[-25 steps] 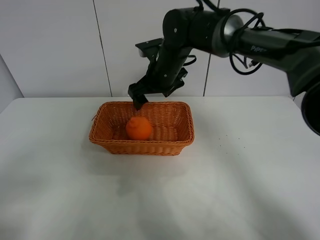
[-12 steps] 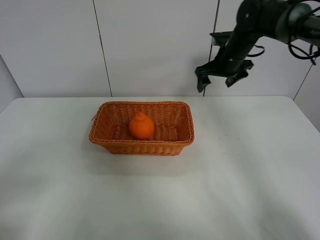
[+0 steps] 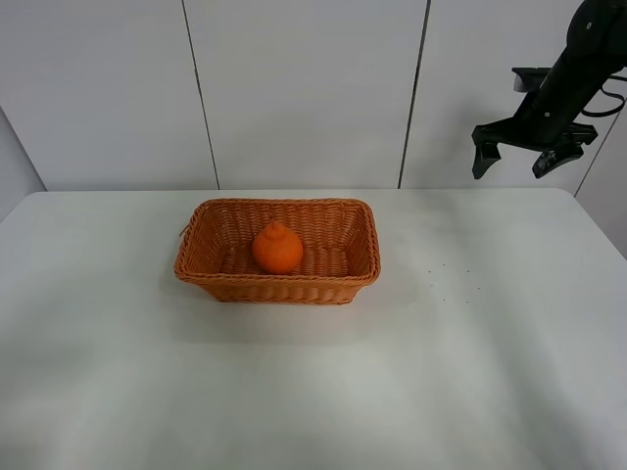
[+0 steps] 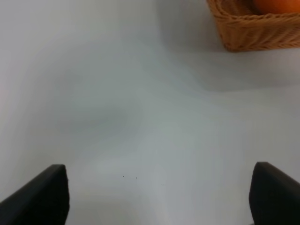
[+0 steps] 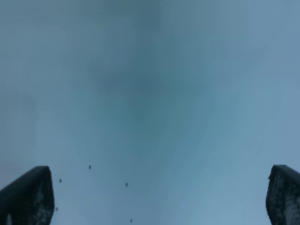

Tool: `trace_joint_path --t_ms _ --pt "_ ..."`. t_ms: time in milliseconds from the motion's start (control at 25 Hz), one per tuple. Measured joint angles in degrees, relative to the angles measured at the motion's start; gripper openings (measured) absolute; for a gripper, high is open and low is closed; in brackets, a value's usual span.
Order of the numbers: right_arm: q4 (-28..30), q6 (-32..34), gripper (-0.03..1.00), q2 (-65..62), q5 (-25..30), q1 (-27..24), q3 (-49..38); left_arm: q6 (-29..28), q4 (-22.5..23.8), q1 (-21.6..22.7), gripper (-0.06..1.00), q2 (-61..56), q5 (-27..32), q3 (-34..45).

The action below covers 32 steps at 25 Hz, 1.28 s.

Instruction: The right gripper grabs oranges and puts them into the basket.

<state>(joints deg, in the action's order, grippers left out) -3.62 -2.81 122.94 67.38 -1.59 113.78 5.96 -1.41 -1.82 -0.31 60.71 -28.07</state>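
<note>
The orange point(image 3: 276, 248), round with a knobbed top, sits inside the wicker basket point(image 3: 355, 264) at the middle of the white table. The right gripper point(image 3: 513, 160) is open and empty, raised high at the far right, well away from the basket. In the right wrist view its two dark fingertips point(image 5: 27, 197) frame bare table with small dark specks. The left gripper point(image 4: 159, 197) is open and empty over bare table; its view shows a corner of the basket point(image 4: 255, 33) with the orange point(image 4: 276, 4) at the picture's edge. The left arm is out of the exterior view.
White table point(image 3: 313, 392) with a panelled white wall behind it. A few tiny dark specks point(image 3: 446, 284) lie on the table to the right of the basket.
The right arm has swung from over the basket away to the far right, empty. The orange settled upright in the basket and stays there.
</note>
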Motion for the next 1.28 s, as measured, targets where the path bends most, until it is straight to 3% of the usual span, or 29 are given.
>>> trace_joint_path --t_ms 400,600,840,1160,1280 --pt "-0.7 -1.1 0.69 -1.3 2.3 2.1 -0.5 0.0 0.0 0.0 0.88 0.0 0.0 0.0" --pt "-0.4 -1.1 0.69 -8.2 2.3 2.2 -6.6 0.0 0.0 0.0 0.88 0.0 0.0 0.0" --pt "-0.2 -1.1 0.69 -23.9 2.2 2.2 -26.6 0.0 0.0 0.0 0.88 0.0 0.0 0.0" --pt "-0.1 -1.1 0.69 -55.7 2.4 2.2 -59.6 0.0 0.0 0.0 0.88 0.0 0.0 0.0" --pt "-0.1 -1.1 0.69 -67.9 0.0 2.2 -70.0 0.0 0.0 0.0 0.88 0.0 0.0 0.0"
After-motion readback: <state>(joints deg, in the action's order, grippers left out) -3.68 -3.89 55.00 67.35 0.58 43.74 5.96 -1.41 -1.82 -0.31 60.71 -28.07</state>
